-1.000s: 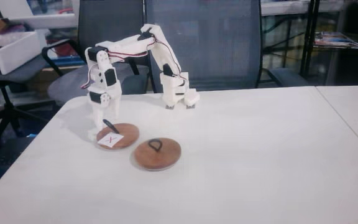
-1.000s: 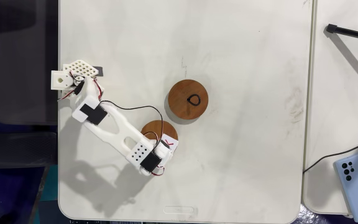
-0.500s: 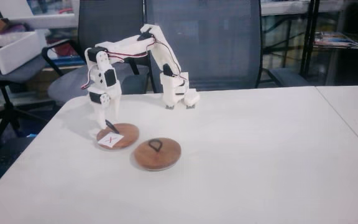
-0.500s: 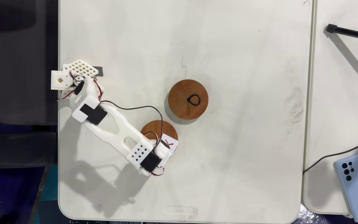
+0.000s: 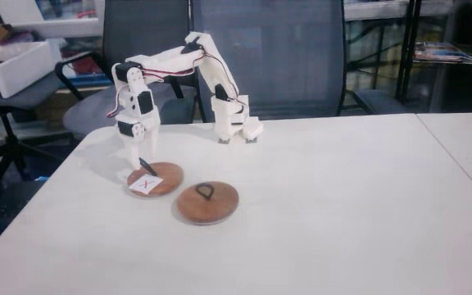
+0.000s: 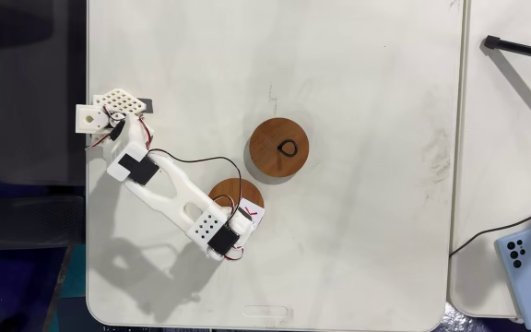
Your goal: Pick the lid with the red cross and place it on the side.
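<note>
The lid with the red cross (image 5: 161,178) is a small brown disc lying flat on the white table (image 5: 326,205), its white label (image 5: 143,186) at the near left edge. Its black loop handle (image 5: 146,165) leans up to the left. My gripper (image 5: 141,161) points straight down over the lid's left part, fingers on either side of the handle; how far they have closed is unclear. In the view from above, the wrist covers part of this lid (image 6: 231,191) and only a corner of the label (image 6: 253,214) shows beside my gripper (image 6: 243,221).
A slightly larger plain brown lid (image 5: 208,202) with a black loop lies just right of the labelled one, and further up the table in the top view (image 6: 280,148). The arm's base (image 6: 109,111) sits at the table edge. A phone (image 6: 527,274) lies on the neighbouring table. Chairs stand behind.
</note>
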Tool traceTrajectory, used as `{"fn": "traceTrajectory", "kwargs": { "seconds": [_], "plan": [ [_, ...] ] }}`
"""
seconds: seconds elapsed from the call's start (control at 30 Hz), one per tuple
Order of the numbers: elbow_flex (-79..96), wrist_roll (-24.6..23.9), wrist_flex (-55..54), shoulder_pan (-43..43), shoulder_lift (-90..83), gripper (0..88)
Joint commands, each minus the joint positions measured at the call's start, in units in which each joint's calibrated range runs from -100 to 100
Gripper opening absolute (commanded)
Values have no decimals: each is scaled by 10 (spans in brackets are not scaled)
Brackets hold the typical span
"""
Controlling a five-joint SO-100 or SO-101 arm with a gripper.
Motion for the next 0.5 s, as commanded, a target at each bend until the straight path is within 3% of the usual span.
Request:
{"fn": "traceTrajectory", "kwargs": {
  "seconds": [0.0,0.47],
  "plan": [
    [-17,-1,2,-1,-3,172],
    [-17,-1,-2,-1,9,172]
  ]
}}
